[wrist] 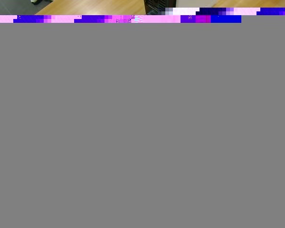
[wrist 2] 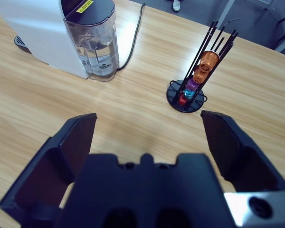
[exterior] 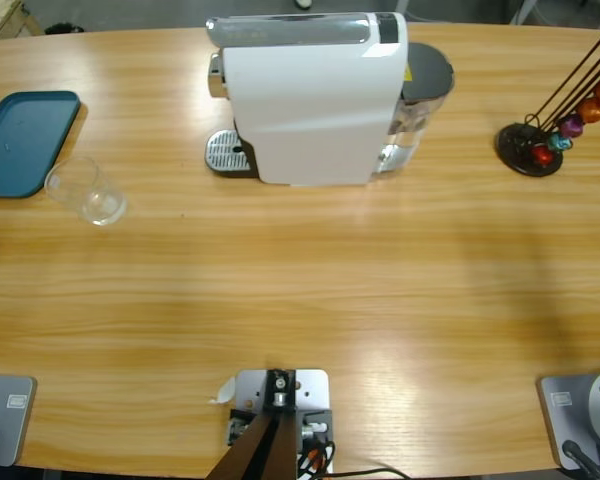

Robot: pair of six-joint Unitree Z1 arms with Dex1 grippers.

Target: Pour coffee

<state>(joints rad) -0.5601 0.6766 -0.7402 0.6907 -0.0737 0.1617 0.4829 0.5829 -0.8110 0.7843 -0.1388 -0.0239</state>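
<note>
No coffee shows anywhere yet, the clear tumbler (exterior: 86, 190) sits well apart from the coffee machine (exterior: 315, 95), the right gripper (wrist 2: 149, 130) is spread empty, the left unseeable, so a careless grab could topple that light tumbler.

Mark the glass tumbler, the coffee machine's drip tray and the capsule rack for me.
glass tumbler (exterior: 88, 192), high view, on its clear side wall.
drip tray (exterior: 223, 152), high view, on the metal grille.
capsule rack (wrist 2: 185, 102), right wrist view, on its round black base.
</note>
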